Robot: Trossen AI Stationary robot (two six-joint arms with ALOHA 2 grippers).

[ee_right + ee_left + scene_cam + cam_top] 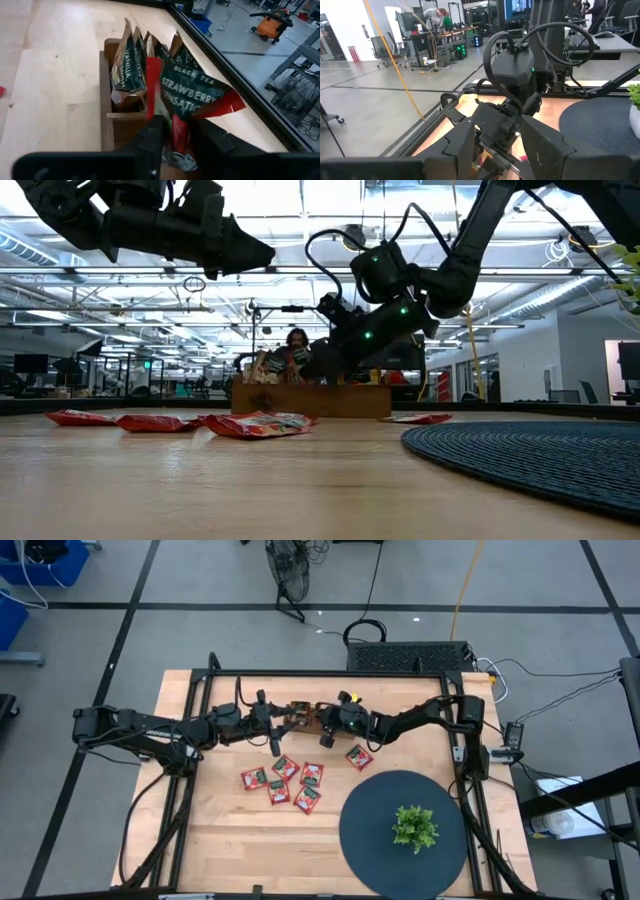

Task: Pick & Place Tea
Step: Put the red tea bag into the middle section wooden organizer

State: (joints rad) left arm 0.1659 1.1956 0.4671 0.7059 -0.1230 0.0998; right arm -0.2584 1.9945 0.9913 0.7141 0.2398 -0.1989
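My right gripper [172, 135] sits over the wooden tray [106, 95] at the table's far edge, fingers closed on a red strawberry sachet [192, 95], its lower end in the compartment beside upright vanilla sachets [125, 70]. Left gripper [275, 745] hangs just beside the tray; can't tell if open/shut. Six more red sachets [282, 783] lie flat mid-table, near the dark round mat [370, 830].

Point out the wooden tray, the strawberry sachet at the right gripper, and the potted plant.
wooden tray [107, 107]: right wrist view, on its side wall.
strawberry sachet [192, 92]: right wrist view, on its dark printed label.
right gripper [175, 137]: right wrist view, between its fingertips.
potted plant [414, 827]: high view, on its leaves.
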